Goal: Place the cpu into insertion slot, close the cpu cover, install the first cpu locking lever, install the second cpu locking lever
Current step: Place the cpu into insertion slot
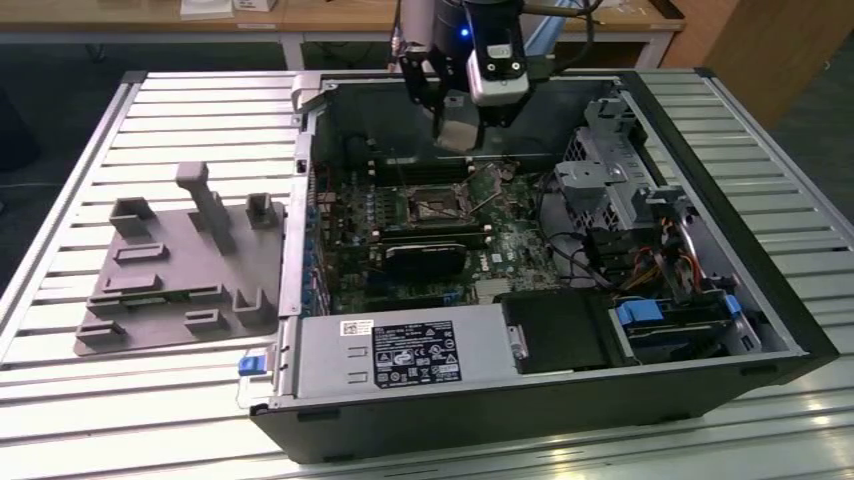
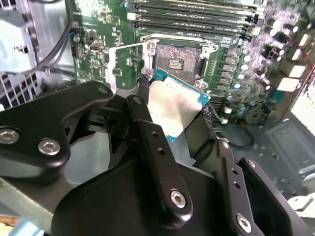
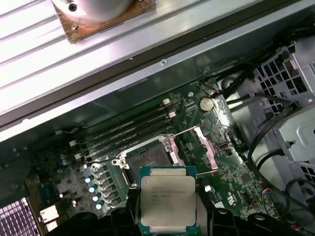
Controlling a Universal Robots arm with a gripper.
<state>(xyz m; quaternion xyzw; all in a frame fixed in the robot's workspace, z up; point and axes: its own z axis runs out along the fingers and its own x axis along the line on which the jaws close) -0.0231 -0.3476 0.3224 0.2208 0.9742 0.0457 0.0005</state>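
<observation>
One of four steps in hand, by the look of it: carrying the cpu (image 1: 458, 135) to the insertion slot (image 1: 438, 208), the closing steps not yet begun. Shows, in the exterior view, the gripper (image 1: 461, 128) high inside the open black computer case (image 1: 534, 405), clamped on the small pale cpu, above the green motherboard (image 1: 350, 215) and well apart from the insertion slot. Brings, in the second wrist view, the matte black fingers (image 2: 142, 105) close: pressed against two opposite edges of the cpu (image 2: 174, 105), a thin flat square with a smooth silvery-grey top on a teal rim, held off the board and near the insertion slot (image 2: 178, 61), a dark square bed of fine contacts inside a bright metal rim. Lays out, in the first wrist view, the cpu (image 3: 167, 199) in front of the insertion slot (image 3: 150, 160), not touching it, with the cpu cover (image 3: 205, 147), a thin silver frame plate, flipped open just beside the recess, and long dark memory slots (image 3: 123, 130) beyond. Calls, most likely, for squaring the cpu's edges to the rim and a flat, gentle descent; bent contacts the likely cost of any tilt.
</observation>
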